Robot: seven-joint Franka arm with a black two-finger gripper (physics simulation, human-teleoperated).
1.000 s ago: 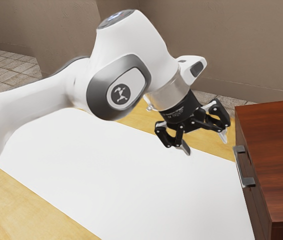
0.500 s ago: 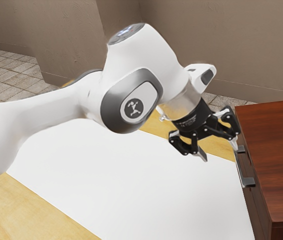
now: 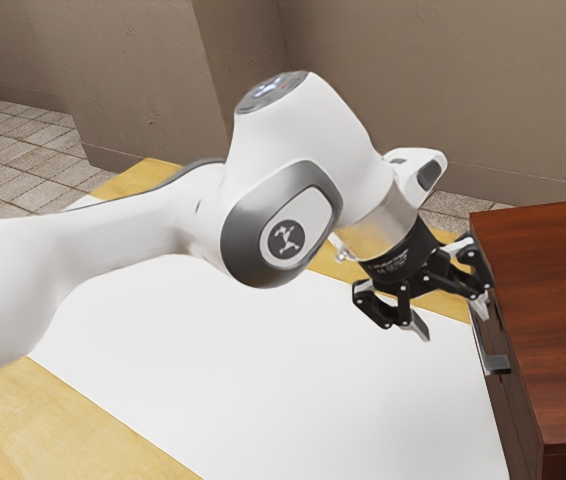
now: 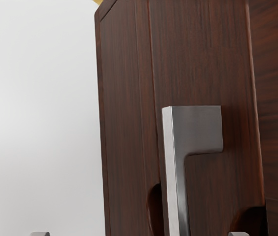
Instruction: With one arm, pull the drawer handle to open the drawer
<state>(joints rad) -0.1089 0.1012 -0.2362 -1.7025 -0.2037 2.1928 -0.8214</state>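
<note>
A dark wooden cabinet [image 3: 548,300] stands at the exterior view's right, its drawer front [image 4: 129,123] flush with the body. A grey metal bar handle [image 3: 489,342] [image 4: 176,172] runs along that front. My black gripper [image 3: 451,316] is open right in front of the handle's upper end. One fingertip [image 3: 421,328] hangs over the white sheet and the other [image 3: 481,306] sits at the handle's top bracket. In the wrist view the handle lies between the two fingertips [image 4: 40,233], with nothing gripped.
A white sheet [image 3: 243,360] covers most of the light wooden table [image 3: 53,440]. Beige walls and a tiled floor [image 3: 13,150] lie behind. My white arm [image 3: 163,240] spans the exterior view's left and middle.
My arm has moved toward the exterior view's right, carrying the open gripper from above the white sheet up to the drawer handle. The cabinet has not moved.
</note>
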